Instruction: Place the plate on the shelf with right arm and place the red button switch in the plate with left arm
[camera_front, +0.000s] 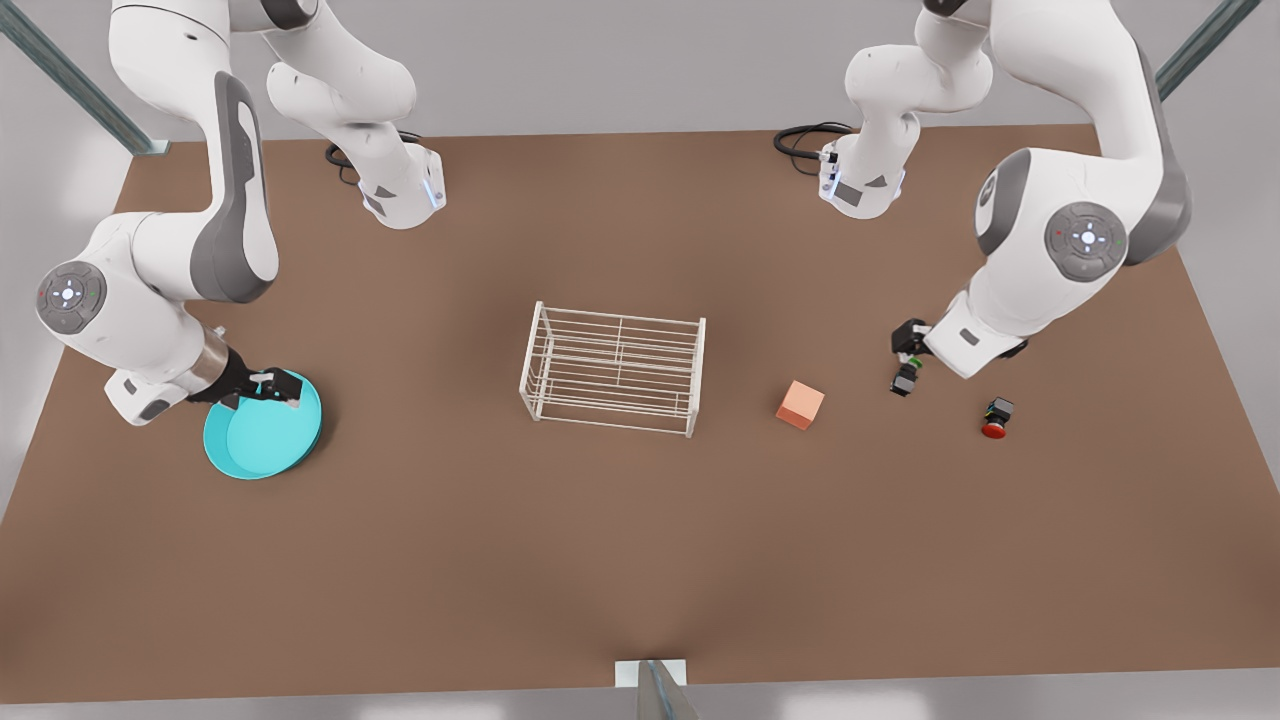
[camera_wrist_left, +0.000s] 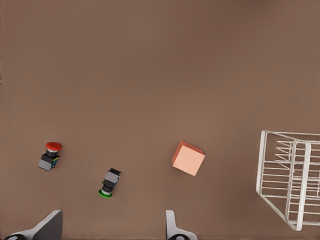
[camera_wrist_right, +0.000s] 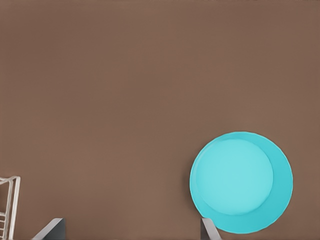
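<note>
The turquoise plate (camera_front: 262, 440) (camera_wrist_right: 240, 182) lies flat on the brown table at the front view's left. My right gripper (camera_front: 275, 390) (camera_wrist_right: 129, 232) hovers open over its far rim, holding nothing. The white wire shelf (camera_front: 612, 368) (camera_wrist_left: 290, 175) (camera_wrist_right: 10, 205) stands mid-table. The red button switch (camera_front: 997, 417) (camera_wrist_left: 50, 155) lies on its side at the front view's right. My left gripper (camera_front: 910, 342) (camera_wrist_left: 110, 235) hangs open above the table a little to the left of it, nearer the green-capped switch (camera_front: 904, 380) (camera_wrist_left: 109, 182).
A salmon-orange cube (camera_front: 800, 405) (camera_wrist_left: 188, 158) sits between the shelf and the two switches. Both arm bases stand at the table's far edge, with black cables beside them. A metal post rises at the middle of the near edge (camera_front: 655, 690).
</note>
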